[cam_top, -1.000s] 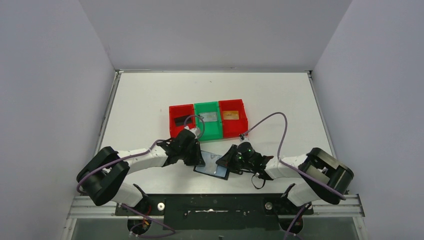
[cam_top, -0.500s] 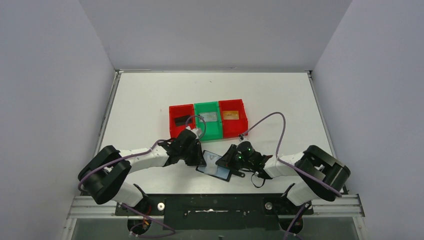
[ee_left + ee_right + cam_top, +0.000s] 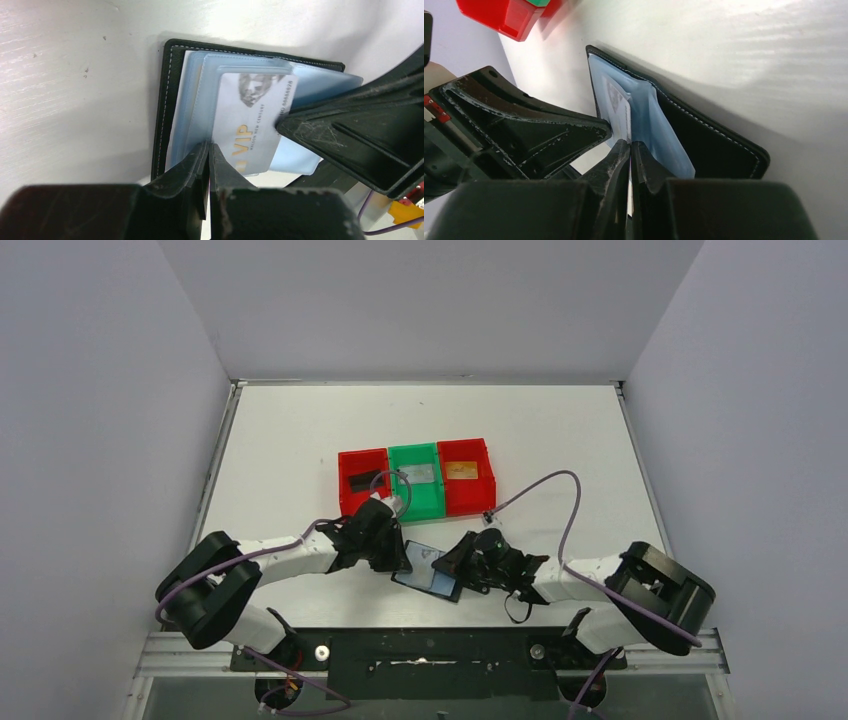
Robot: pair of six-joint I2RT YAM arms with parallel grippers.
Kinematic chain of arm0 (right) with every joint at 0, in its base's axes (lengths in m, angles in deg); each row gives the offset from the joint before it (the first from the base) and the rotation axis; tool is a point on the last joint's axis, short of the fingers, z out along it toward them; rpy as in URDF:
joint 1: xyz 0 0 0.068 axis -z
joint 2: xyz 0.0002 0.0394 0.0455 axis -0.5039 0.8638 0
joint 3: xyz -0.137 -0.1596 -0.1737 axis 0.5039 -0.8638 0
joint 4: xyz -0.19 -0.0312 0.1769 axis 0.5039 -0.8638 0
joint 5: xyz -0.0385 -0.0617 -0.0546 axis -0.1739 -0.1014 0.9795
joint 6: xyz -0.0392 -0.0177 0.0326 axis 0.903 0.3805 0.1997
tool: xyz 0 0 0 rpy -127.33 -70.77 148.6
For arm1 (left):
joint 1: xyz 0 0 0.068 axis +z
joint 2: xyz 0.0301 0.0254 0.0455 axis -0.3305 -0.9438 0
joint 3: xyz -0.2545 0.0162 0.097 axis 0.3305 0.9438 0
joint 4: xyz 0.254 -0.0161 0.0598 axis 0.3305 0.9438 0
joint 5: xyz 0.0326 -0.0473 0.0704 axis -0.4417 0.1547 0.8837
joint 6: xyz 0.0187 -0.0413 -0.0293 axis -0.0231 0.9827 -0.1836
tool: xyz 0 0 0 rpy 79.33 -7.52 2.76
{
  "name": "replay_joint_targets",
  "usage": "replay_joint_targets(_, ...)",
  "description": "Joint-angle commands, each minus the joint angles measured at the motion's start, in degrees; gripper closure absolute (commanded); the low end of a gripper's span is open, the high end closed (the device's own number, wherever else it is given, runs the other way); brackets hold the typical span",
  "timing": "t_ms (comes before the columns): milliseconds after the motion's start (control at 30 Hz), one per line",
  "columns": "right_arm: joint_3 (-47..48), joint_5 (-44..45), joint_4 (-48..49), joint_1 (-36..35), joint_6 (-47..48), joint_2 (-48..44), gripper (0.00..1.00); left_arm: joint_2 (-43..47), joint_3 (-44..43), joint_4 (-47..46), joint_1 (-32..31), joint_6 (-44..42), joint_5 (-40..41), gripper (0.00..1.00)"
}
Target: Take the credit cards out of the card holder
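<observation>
**While both grippers pinch shut, a VIP card [image 3: 250, 125] lies askew in the open holder [image 3: 167, 100]**

Where the two arms meet, close in front of their bases, the black holder lies opened flat on the white table [image 3: 300, 440], its blue-grey pockets facing up. The left gripper [image 3: 207, 150] comes in from the left with its fingers pressed together on the near edge of a clear pocket. Just beside that pinch lies the pale card, printed "VIP" in gold and sitting at a slight angle to the pocket. How far out of the pocket it has come cannot be told.

From the opposite side the right gripper [image 3: 630, 147] meets the card's long edge. Its fingers are together too, and a thin pale strip runs between them, so they appear clamped on the card. The two grippers are close, nearly tip to tip over the holder.

Farther back, near the middle of the table, three bins stand touching in a row. The left red bin [image 3: 343, 480] holds a black card [image 3: 361, 481]. The green bin [image 3: 412, 505] holds a silver card [image 3: 423, 473]. The right red bin [image 3: 488, 480] holds an orange card [image 3: 461, 471].
</observation>
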Motion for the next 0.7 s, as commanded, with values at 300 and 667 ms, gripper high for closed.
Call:
replay_joint_targets(300, 0.26, 8.59, -9.72, -4.26, -4.89, -5.49, 0.99, -1.91, 1.26, 6.16, -0.27, -0.12, 6.01, 0.98)
replay_joint_targets(667, -2.74, 7.23, -0.34, -4.49, -6.30, -4.91, 0.74, -2.28, 0.80, 5.69, -0.27, -0.20, 5.37, 0.99)
